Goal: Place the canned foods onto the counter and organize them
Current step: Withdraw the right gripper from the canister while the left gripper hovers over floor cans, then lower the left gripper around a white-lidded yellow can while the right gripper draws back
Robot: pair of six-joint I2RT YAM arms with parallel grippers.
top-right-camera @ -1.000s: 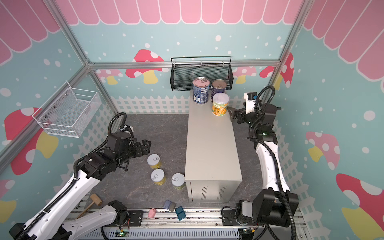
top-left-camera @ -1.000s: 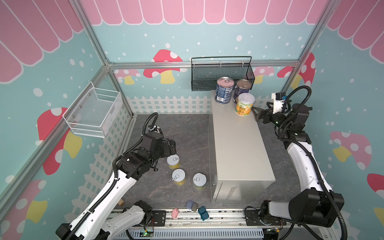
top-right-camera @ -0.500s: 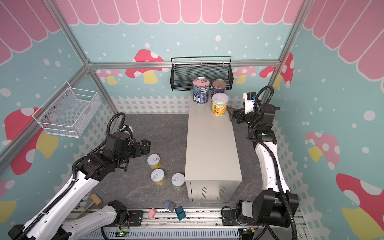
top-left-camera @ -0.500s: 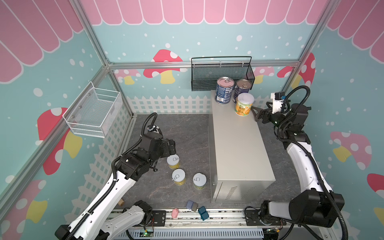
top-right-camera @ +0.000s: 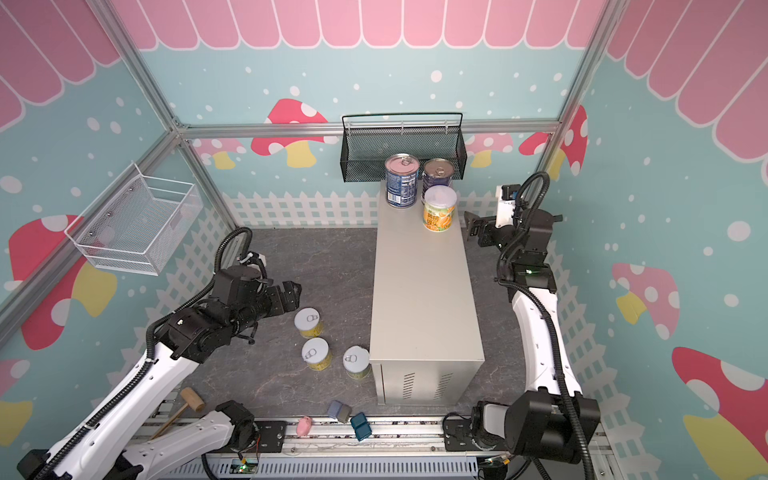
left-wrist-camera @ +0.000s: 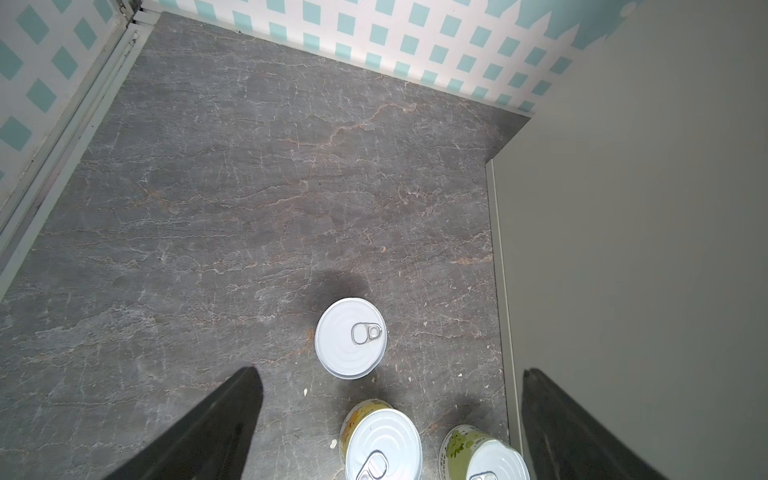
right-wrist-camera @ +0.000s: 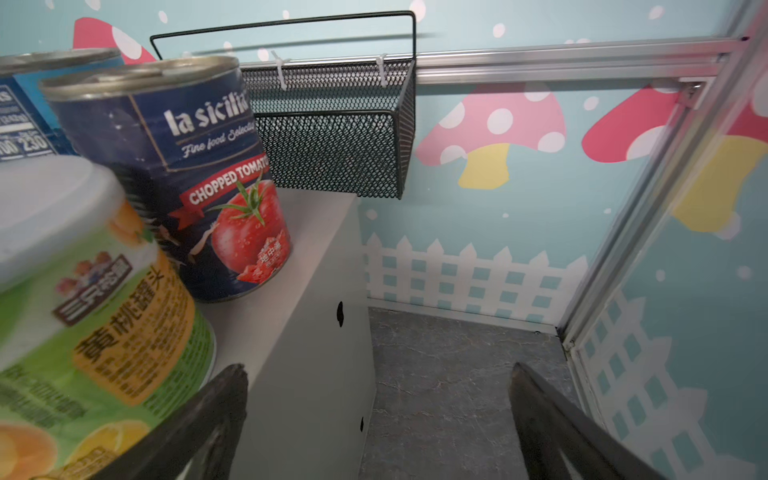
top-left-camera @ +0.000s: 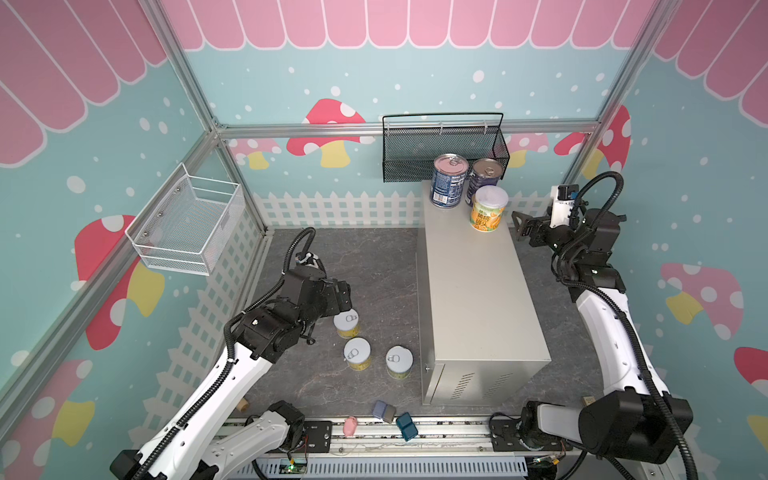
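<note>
The beige metal counter [top-left-camera: 473,291] is a smooth, flat-topped box with vent slots in its front. At its far end stand two tall blue-labelled cans [top-left-camera: 448,183] side by side, with a yellow can [top-left-camera: 488,212] just in front of them. Three short cans [top-left-camera: 357,354] stand upright on the grey veined floor [top-left-camera: 374,266] beside the counter's left wall.

The left gripper [top-left-camera: 343,292] hangs near the farthest of the three, jaws spread wide and empty. Only its wrist view shows the pale lids' pressed rings and pull tabs from straight above.

The right gripper [top-left-camera: 519,228], also spread and holding nothing, sits just right of the yellow can. Only its wrist view makes a tomato label readable, with the black mesh basket [right-wrist-camera: 332,124] behind it.

A wooden mallet [top-right-camera: 189,402] shows whole in a top view.
</note>
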